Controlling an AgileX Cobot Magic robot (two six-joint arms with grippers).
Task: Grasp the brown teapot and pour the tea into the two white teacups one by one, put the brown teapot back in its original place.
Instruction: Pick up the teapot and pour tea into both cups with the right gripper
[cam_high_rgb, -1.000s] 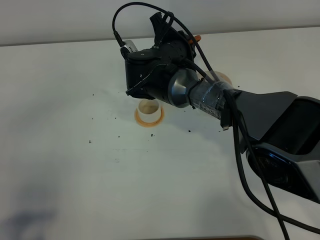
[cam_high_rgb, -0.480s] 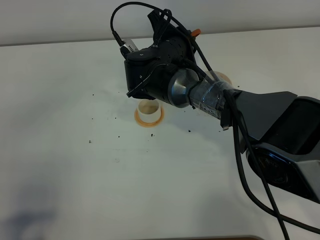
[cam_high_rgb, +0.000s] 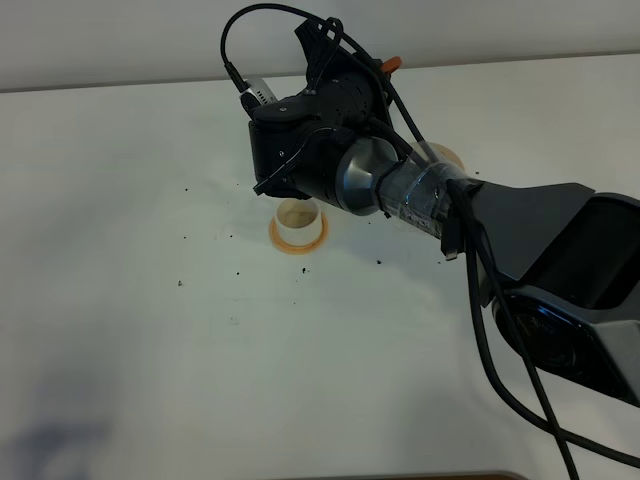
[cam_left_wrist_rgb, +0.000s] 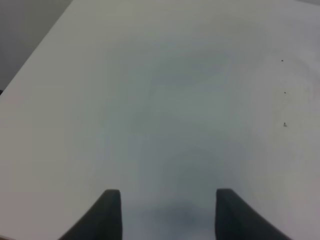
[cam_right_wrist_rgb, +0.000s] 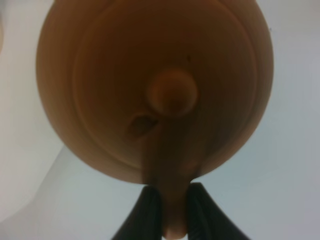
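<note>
The brown teapot (cam_right_wrist_rgb: 100, 75) fills the right wrist view, its knobbed lid (cam_right_wrist_rgb: 172, 92) facing the camera. My right gripper (cam_right_wrist_rgb: 170, 200) is shut on its straight side handle (cam_right_wrist_rgb: 167, 165). In the exterior high view the right arm (cam_high_rgb: 400, 190) reaches across the table and covers the teapot. Just below its wrist, one white teacup (cam_high_rgb: 298, 220) stands on an orange coaster (cam_high_rgb: 282, 243). The other teacup is hidden. My left gripper (cam_left_wrist_rgb: 167, 215) is open over bare table, with nothing between its fingers (cam_left_wrist_rgb: 107, 215).
A pale round rim (cam_high_rgb: 448, 155) peeks out behind the right arm; I cannot tell whether it is a coaster or the saucer. Dark specks (cam_high_rgb: 185, 238) dot the white table (cam_high_rgb: 120, 330). The table's far edge (cam_high_rgb: 120, 88) runs behind the arm.
The right wrist has hardly moved, with the teapot still held. The teacup has not moved.
</note>
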